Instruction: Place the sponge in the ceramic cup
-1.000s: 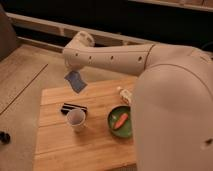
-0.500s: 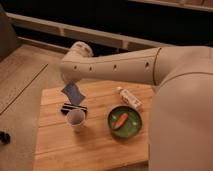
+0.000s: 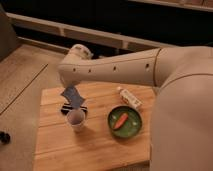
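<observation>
Just above the ceramic cup (image 3: pixel 76 120), the sponge (image 3: pixel 73 95) hangs tilted in the air, its lower corner close over the cup's rim and slightly toward the cup's far-left side. My gripper (image 3: pixel 71 90) sits at the sponge's upper edge, under my wrist, directly over the cup. As the sponge is clear of the table (image 3: pixel 95 152) with nothing else holding it up, I judge the gripper to be clamped on it.

So the carry looks almost finished: the sponge is aloft and nearly lined up with the cup, but it is not inside it. What is left is to centre it over the mouth, lower it and let go. The sponge looks about as wide as the cup, so it may catch on the rim.

The cup stands upright and its mouth shows only its pale inside. A black striped object (image 3: pixel 65 108) lies flat, touching the cup's far-left side. Right of the cup sits a green bowl (image 3: pixel 132 129) holding a carrot (image 3: pixel 120 120). Beyond the bowl, farther right of the cup, a white-orange packet (image 3: pixel 130 97) lies on the table.
</observation>
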{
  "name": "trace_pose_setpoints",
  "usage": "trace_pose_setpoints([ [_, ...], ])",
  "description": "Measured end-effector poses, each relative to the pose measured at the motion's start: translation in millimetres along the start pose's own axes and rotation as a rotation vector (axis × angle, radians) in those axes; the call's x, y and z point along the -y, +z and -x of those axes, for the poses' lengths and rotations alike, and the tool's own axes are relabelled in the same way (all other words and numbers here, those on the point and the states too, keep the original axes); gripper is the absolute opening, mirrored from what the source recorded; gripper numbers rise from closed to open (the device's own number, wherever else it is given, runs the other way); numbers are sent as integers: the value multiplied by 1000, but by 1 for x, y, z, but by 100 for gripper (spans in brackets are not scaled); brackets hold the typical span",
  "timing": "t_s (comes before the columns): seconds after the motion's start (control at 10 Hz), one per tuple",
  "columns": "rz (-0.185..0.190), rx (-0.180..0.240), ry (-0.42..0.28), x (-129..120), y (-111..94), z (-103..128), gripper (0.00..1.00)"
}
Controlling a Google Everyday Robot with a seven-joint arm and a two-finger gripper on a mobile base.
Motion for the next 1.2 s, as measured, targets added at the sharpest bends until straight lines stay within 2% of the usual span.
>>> trace_pose_setpoints([
  [0.1,5,0,-2,-1,1,-1,0],
  [0.3,44,-32,-21,-28,10,-23,0],
  [0.6,49,-68,1,-35,13,-56,0],
  [0.9,41,-52,21,-26,13,-61,0],
  [1.2,62,-17,24,-27,21,-57,0],
])
